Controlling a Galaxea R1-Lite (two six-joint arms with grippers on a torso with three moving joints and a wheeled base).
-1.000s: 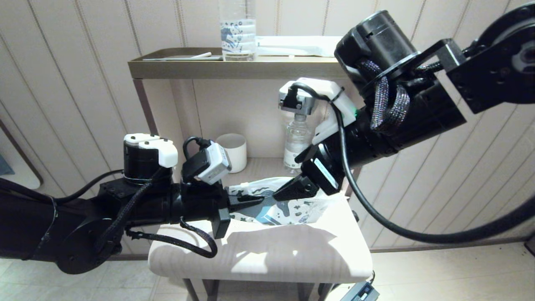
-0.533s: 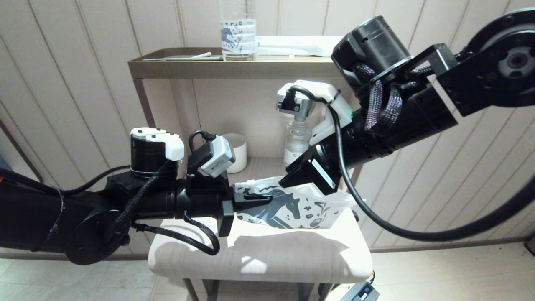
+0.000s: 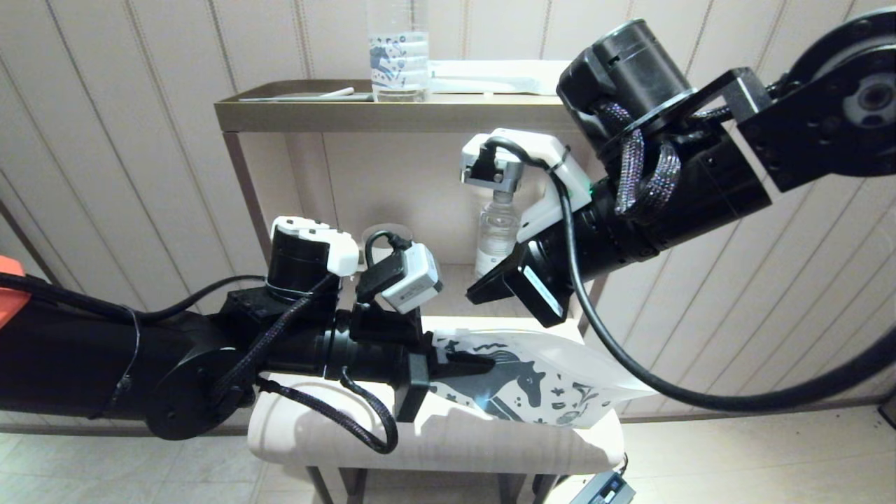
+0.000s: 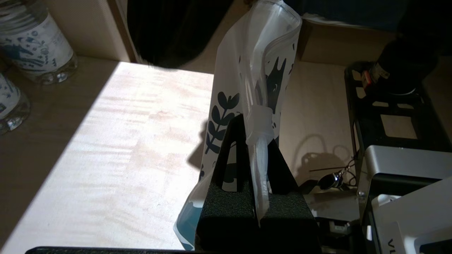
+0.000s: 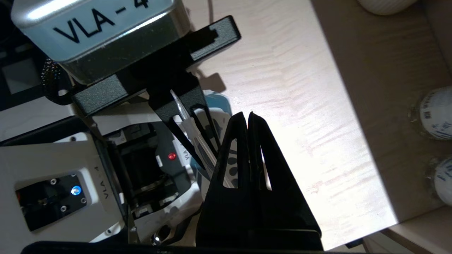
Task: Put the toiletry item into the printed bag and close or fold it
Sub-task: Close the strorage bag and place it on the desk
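From the head view, I have the left gripper (image 3: 469, 364) pinching the printed bag (image 3: 553, 381) by one end, so the pouch hangs out sideways above the front of the small table (image 3: 448, 441). The right gripper (image 3: 483, 290) hovers just above and behind the bag, apart from it. A slim white stick (image 3: 336, 92) lies on the top shelf (image 3: 392, 112), possibly the toiletry item, though I cannot be sure from here.

In the left wrist view, the fingers (image 4: 226, 165) are pressed on the bag's zip end, and the zip strip runs away from them (the slider is still at the gripped end and the mouth beyond it looks open).

In the right wrist view, the right fingers (image 5: 247, 148) are pressed together on nothing, with the bag's edge showing just beyond them.

I judge this the closing or folding stage. Next I'd want the right gripper spread and brought onto the zip slider next to the left gripper, gently, since thin film slips.
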